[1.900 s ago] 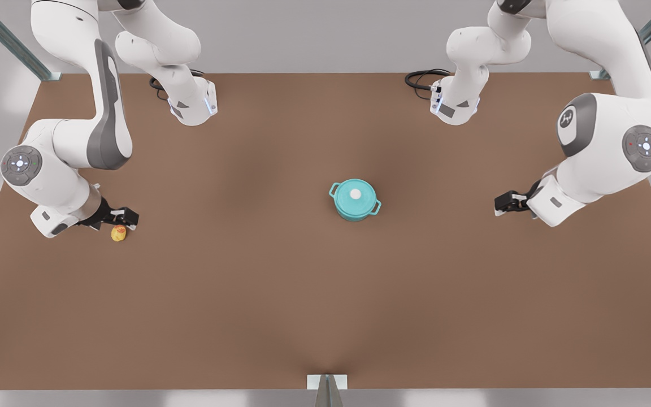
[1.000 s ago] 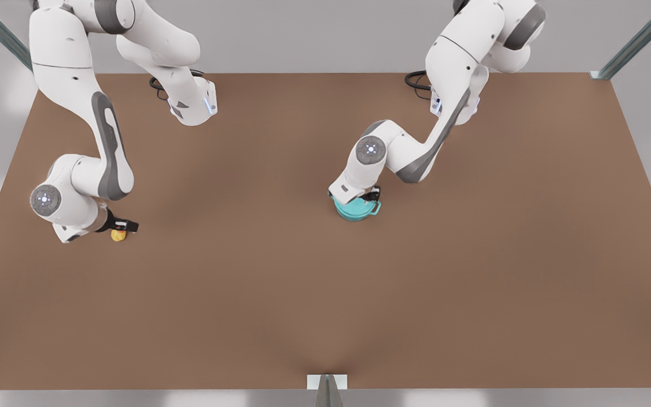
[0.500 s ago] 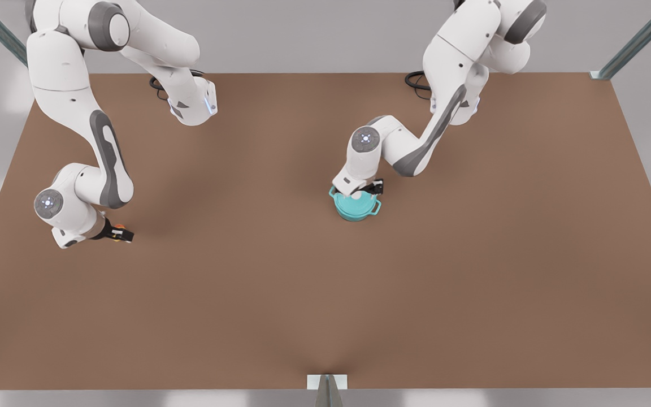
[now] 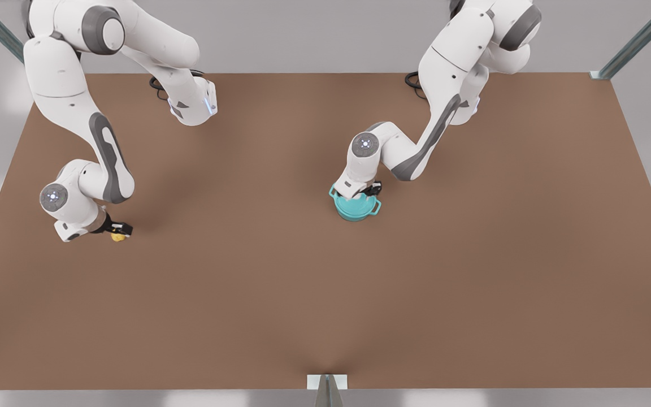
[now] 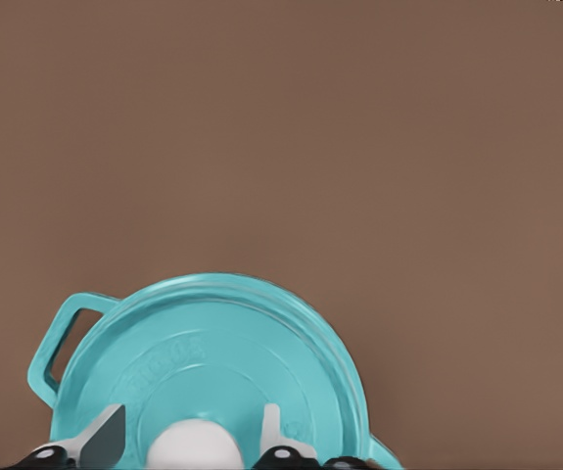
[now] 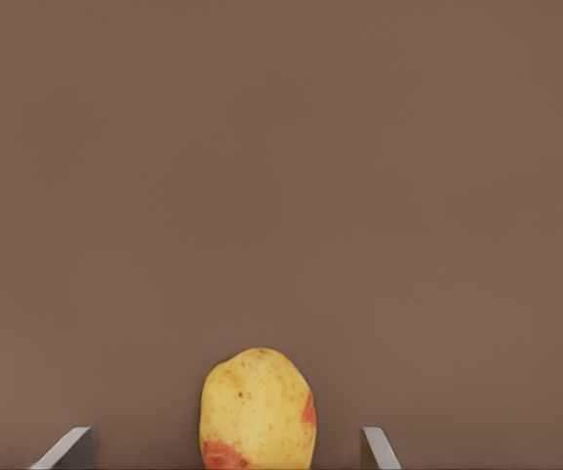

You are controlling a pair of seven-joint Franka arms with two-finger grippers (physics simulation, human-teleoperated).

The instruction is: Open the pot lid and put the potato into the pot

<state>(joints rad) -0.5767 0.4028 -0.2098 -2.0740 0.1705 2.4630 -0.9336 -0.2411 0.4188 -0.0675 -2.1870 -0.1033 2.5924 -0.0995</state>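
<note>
In the front view, the pot [image 4: 357, 207] is seen standing on the brown tabletop [image 4: 325, 294] a little right of the middle, with the pot lid [image 4: 359, 200] seated on it. The left pincer [image 4: 359, 193] is placed directly over the lid, at the end of the arm reaching from the far right. At the front view's left, the potato [image 4: 117, 237] lies on the tabletop, well apart from the pot, and the right pincer [image 4: 118, 230] is held just above it. In the left wrist view, the lid is shown closed on the pot, one loop handle [image 5: 64, 338] projecting at the side; the white knob [image 5: 195, 446] sits between the two fingers [image 5: 103, 439], which are spread apart on either side and are not pressed against it. In the right wrist view, the potato is seen between the parted fingertips [image 6: 68, 448], a gap being left on both sides.
</note>
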